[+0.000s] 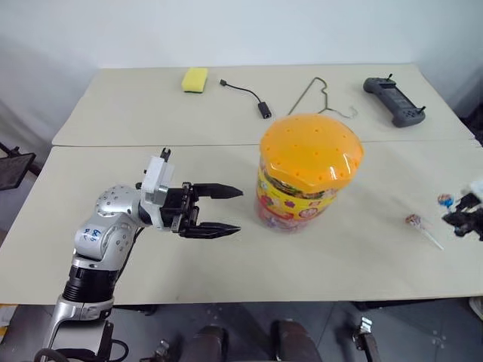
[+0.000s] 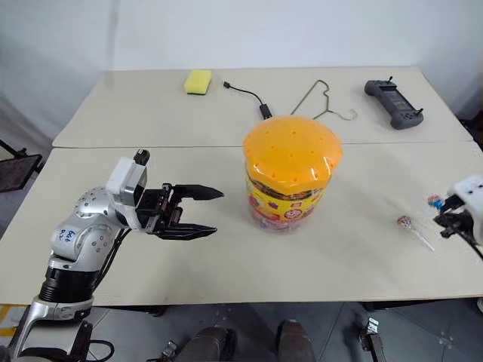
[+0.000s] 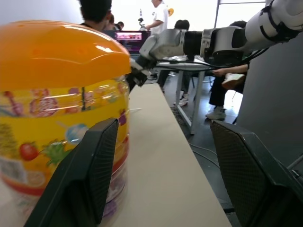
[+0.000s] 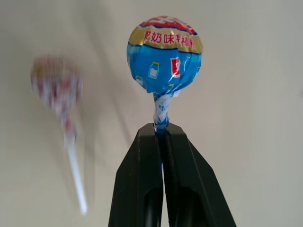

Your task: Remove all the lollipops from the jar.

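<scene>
Jar: big clear plastic jar (image 1: 306, 181) w/ domed orange lid, lid on, upright mid-desk (image 1: 151, 249).
Left end effector (image 1: 219, 210): fingers spread wide, empty, level, pointing at jar's side, just beside it, not touching.
Right end effector (image 4: 161, 137): at desk's right edge, clamped tight on stick of blue-wrapped lollipop (image 4: 164, 54), head up.
Second lollipop (image 1: 414, 221): red/white wrapper, pale stick, lying flat on desk nr right end effector.
Handling: lollipops look light, hard head, slick crinkly wrapper; thin stick is best pinch point, close under head. Jar prob. bulky, smooth-walled; needs wide grip across body.
</scene>
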You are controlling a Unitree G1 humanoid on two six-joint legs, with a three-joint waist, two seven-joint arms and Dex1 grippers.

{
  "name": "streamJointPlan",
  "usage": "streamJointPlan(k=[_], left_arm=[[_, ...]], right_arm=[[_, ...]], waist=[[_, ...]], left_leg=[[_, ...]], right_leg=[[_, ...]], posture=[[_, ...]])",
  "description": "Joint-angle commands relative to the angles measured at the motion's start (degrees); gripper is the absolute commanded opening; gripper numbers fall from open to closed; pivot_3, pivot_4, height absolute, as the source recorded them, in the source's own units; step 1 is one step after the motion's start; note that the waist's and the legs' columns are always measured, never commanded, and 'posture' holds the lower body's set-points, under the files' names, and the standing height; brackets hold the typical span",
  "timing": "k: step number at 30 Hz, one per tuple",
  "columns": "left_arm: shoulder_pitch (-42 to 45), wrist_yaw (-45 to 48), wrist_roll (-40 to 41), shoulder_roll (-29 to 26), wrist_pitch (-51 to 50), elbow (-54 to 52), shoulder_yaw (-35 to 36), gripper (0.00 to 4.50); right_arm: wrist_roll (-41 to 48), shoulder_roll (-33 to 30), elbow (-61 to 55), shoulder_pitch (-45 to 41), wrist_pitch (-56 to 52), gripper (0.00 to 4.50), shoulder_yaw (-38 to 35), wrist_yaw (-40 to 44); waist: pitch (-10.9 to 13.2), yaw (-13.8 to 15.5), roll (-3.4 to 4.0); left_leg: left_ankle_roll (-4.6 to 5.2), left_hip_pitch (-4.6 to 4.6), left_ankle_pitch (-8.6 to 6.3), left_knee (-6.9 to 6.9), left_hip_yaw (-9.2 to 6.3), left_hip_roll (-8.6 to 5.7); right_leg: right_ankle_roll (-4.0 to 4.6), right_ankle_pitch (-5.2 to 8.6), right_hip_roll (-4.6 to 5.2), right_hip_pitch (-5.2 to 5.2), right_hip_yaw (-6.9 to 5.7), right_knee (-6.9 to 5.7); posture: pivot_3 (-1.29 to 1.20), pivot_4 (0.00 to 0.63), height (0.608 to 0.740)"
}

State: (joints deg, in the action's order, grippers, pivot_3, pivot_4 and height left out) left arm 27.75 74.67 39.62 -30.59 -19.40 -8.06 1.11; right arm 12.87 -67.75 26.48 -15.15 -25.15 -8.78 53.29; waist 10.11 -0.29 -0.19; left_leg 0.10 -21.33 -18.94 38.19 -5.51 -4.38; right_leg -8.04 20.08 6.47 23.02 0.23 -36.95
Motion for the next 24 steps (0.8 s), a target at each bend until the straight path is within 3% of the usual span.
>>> streamJointPlan(k=[1,8,10,13,16,21,24], left_arm=[[0.43,0.93,-0.07,-1.14,0.55,-0.63,0.50,3.30],[-0.76,-2.13,1.75,-2.30,-2.94,-1.39,2.89,3.30],[-1.86,-4.45,-0.75,-4.74,-4.73,-0.41,3.15,3.30],[-4.85,-6.58,-5.96,-7.28,-1.23,2.31,3.61,3.30],[-8.70,-8.10,-8.80,-8.39,3.17,4.08,6.00,3.30],[-18.65,-15.23,-15.64,-9.66,9.66,2.04,10.36,3.30],[-22.87,-19.18,-19.48,-8.84,13.43,-0.13,10.81,3.30]], right_arm=[[1.05,0.27,-1.98,0.68,-0.27,0.53,-2.70,1.48],[5.50,0.86,-4.19,4.41,7.71,2.79,-10.92,8.09],[11.08,3.97,-5.88,3.29,14.07,3.50,-17.18,11.82],[17.22,7.02,-10.37,0.39,13.85,4.45,-20.78,14.36],[20.76,9.87,-16.42,-1.33,12.37,4.45,-20.98,14.01],[22.19,13.65,-34.44,10.49,17.66,4.45,-16.28,23.28],[21.85,16.36,-36.54,12.33,23.04,4.45,-13.87,27.06]], waist=[[0.00,-0.16,0.00],[-0.01,0.50,0.01],[0.01,0.46,-0.01],[0.00,0.04,0.01],[-0.01,-0.05,0.04],[-0.01,1.01,0.02],[0.00,1.76,0.02]], left_leg=[[0.00,0.07,0.00,-0.01,0.02,0.04],[0.01,0.04,-0.01,-0.04,-0.08,0.03],[0.01,0.03,-0.01,-0.05,-0.12,0.03],[-0.01,0.11,-0.02,-0.08,-0.13,0.06],[-0.04,0.18,-0.03,-0.11,-0.12,0.12],[-0.16,0.08,-0.12,-0.12,-0.51,0.20],[-0.06,0.05,-0.21,-0.07,-0.41,0.11]], right_leg=[[0.00,0.00,-0.01,-0.03,0.00,-0.05],[-0.01,0.00,0.01,-0.03,-0.04,-0.01],[-0.01,-0.01,0.01,-0.03,-0.07,0.01],[-0.02,-0.01,-0.01,-0.12,-0.08,0.06],[-0.01,-0.01,0.03,-0.14,-0.04,0.06],[0.01,-0.02,0.08,-0.17,-0.03,0.09],[0.01,-0.02,0.11,-0.17,-0.03,0.15]], posture=[[0.00,0.150,0.740],[0.00,0.150,0.740],[0.00,0.150,0.740],[0.00,0.150,0.740],[0.00,0.150,0.740],[0.00,0.150,0.740],[0.00,0.150,0.740]])
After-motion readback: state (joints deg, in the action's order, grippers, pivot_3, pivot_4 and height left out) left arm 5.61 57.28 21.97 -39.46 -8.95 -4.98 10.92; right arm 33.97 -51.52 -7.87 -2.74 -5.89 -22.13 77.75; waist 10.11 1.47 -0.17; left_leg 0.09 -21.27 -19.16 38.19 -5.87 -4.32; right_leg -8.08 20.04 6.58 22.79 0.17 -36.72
